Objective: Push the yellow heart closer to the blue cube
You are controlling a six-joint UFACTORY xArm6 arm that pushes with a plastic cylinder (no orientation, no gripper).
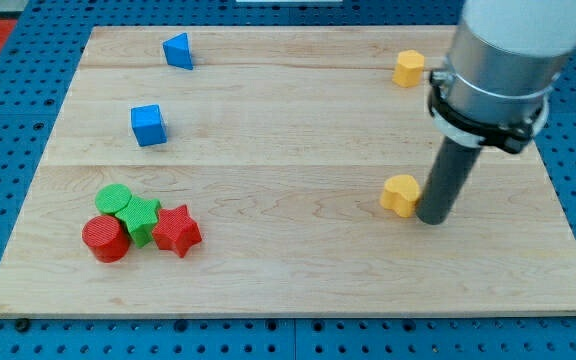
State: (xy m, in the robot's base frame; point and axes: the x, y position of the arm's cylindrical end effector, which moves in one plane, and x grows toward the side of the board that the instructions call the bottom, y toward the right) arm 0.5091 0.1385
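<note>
The yellow heart (401,194) lies right of the board's middle. My tip (434,220) stands just to the right of it, touching or nearly touching its right side. The blue cube (149,125) sits far off at the view's left, in the upper half of the board. The rod rises from the tip to the arm's grey body at the view's top right.
A blue triangular block (178,51) lies at the top left. A yellow block (408,68) lies at the top right. At the lower left, a green cylinder (114,199), a green star (142,219), a red cylinder (105,239) and a red star (176,230) cluster together.
</note>
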